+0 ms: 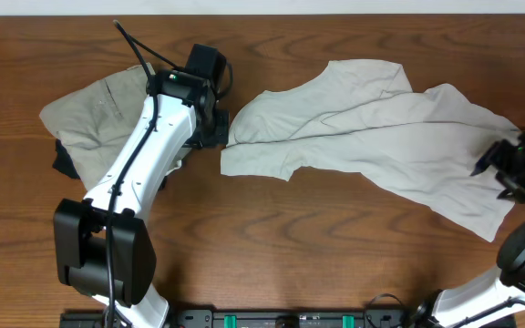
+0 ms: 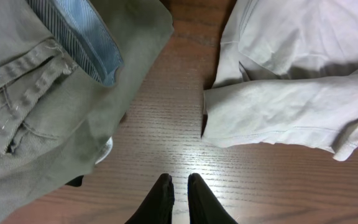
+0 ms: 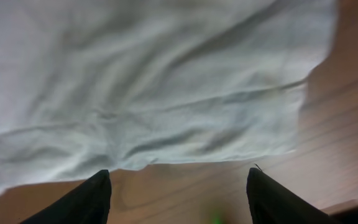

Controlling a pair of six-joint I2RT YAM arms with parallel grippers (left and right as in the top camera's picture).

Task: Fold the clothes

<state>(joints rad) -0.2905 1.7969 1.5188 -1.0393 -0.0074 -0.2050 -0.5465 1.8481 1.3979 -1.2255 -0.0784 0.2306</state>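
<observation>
Right pincer (image 3: pixel 179 176), released, hovers just short of cream garment (image 3: pixel 154 81); left pincer (image 2: pixel 179 179), clenched empty, sits between it and khaki garment (image 2: pixel 42 124).

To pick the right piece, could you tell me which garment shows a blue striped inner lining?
The khaki-tan garment with stitched belt loops; the pale cream garment is plain throughout, with no blue.

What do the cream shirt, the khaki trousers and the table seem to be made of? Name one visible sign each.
Cream shirt: thin matte knit, probably cotton; soft fine wrinkles.
Khaki trousers: heavier woven twill, likely cotton; stitched seams, belt loop.
Table: wood or wood-look laminate, slightly glossy; grain lines, light sheen.
</observation>
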